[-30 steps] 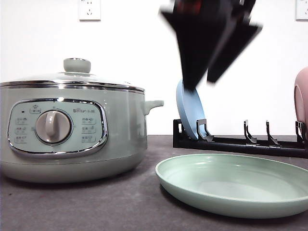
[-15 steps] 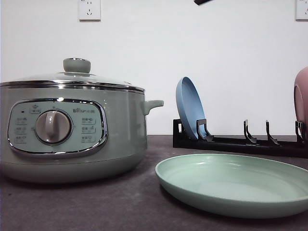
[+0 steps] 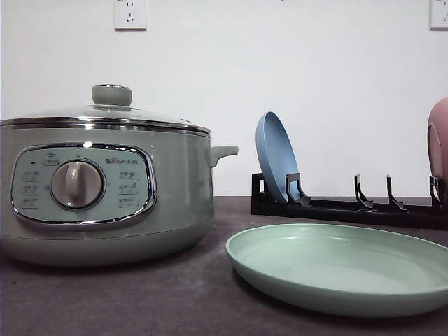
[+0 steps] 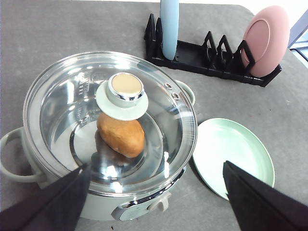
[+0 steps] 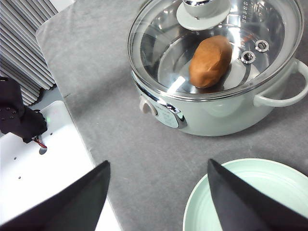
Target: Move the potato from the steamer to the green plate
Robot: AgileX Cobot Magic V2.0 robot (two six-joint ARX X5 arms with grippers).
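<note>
- Since one second ago, the dark gripper that crossed the upper part of the front view above the rack has gone up and away; pot, plates and rack have not moved.
- Left gripper (image 4: 154,202): in its wrist view both black fingers (image 4: 48,204) stand wide apart, with nothing between them. It hangs high above the steamer (image 4: 110,130).
- Right gripper (image 5: 159,197): also spread wide and empty, in its wrist view. It hovers over the bare table (image 5: 120,139), between the steamer and the green plate (image 5: 260,192).
- Potato (image 4: 121,134): it lies on the shiny bottom inside the steamer, seen through the glass lid (image 4: 67,101). The lid is on the pot, its knob (image 4: 125,89) directly above the potato.
- Green plate: flat on the table, just beside the steamer on the control-panel side, and it carries nothing.
- Further back, a black rack (image 3: 336,206) holds a blue plate (image 3: 275,157) and a pink plate (image 3: 439,136) upright.
- Step in hand, as I judge: the very beginning, because the lid is not yet removed and the potato is untouched.
- Next move probably needs one gripper to come down on the knob, close on it and lift the lid straight up. The other can then reach into the pot for the potato. The glass lid may slip if the grip is not centred.
</note>
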